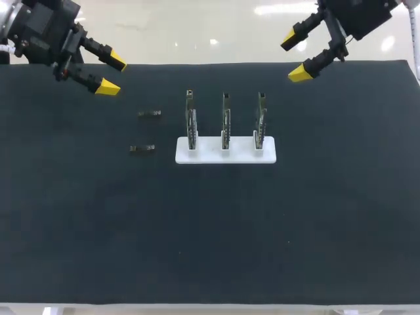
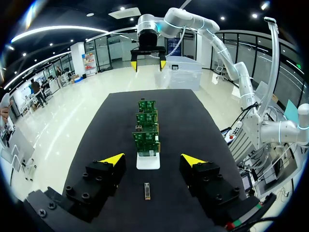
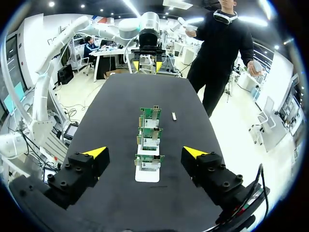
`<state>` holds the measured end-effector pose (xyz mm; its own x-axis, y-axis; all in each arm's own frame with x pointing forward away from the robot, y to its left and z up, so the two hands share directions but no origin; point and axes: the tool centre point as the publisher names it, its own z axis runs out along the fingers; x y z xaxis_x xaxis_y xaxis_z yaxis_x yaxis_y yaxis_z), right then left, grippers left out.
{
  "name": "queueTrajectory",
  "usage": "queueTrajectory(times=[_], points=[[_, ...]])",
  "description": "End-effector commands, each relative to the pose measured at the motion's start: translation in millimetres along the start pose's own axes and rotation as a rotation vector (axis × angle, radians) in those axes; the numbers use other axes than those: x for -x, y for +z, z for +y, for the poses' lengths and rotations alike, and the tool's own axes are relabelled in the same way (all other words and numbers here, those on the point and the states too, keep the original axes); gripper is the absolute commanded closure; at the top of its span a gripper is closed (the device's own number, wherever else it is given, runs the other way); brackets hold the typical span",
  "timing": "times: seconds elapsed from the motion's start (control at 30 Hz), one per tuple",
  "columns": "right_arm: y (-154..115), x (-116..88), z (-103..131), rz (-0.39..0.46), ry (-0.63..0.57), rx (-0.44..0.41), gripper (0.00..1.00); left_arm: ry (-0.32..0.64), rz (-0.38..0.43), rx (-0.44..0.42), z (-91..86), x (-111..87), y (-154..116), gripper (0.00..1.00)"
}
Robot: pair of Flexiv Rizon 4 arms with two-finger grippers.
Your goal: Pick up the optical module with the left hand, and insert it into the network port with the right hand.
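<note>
**A:** Trying to work out the first grab. Seeing an upper optical module [image 1: 149, 113] and a lower optical module [image 1: 142, 149] flat on the desk [image 1: 79, 230], left of centre, just left of the white base [image 1: 225, 156] holding three upright boards [image 1: 225, 125].

**B:** Yep. Got the left gripper [image 1: 113, 74] in the upper left corner, released, fingers spread, nothing in them. Puts both modules below and to the right of it, upper one closer.

**A:** Long axis?

**B:** Running left-to-right across the frame, pointing at the boards. Through the left wrist camera, can spot just one of the two, dead ahead of the gripper, lengthwise. Looks lined up to pinch the narrow sides.

**A:** And the right gripper [image 1: 295, 56]?

**B:** Sitting upper right, open and empty too, well apart from the modules, past the boards. Definitely a left-arm pick.
</note>
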<state>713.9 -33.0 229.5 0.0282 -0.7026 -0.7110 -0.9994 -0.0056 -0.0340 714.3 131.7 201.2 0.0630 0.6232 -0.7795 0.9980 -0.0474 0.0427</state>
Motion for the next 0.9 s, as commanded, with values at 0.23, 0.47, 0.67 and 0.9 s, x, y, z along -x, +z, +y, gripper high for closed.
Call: queueTrajectory(times=[0.23, 0.47, 0.67, 0.9], points=[[0, 0, 0, -0.001, -0.001, -0.001, 0.0, -0.006, 0.098, 0.02, 8.0, -27.0, -1, 0.0], [0, 0, 0, -0.001, -0.001, -0.001, 0.0, -0.015, 0.289, 0.092, 16.2, -54.9, 8, 0.0], [0, 0, 0, -0.001, -0.001, -0.001, 0.0, -0.048, 0.429, 0.101, 21.0, -72.6, 19, 0.0], [0, 0, 0, -0.001, -0.001, -0.001, 0.0, -0.073, 0.551, 0.086, 19.8, -92.1, 30, 0.0]])
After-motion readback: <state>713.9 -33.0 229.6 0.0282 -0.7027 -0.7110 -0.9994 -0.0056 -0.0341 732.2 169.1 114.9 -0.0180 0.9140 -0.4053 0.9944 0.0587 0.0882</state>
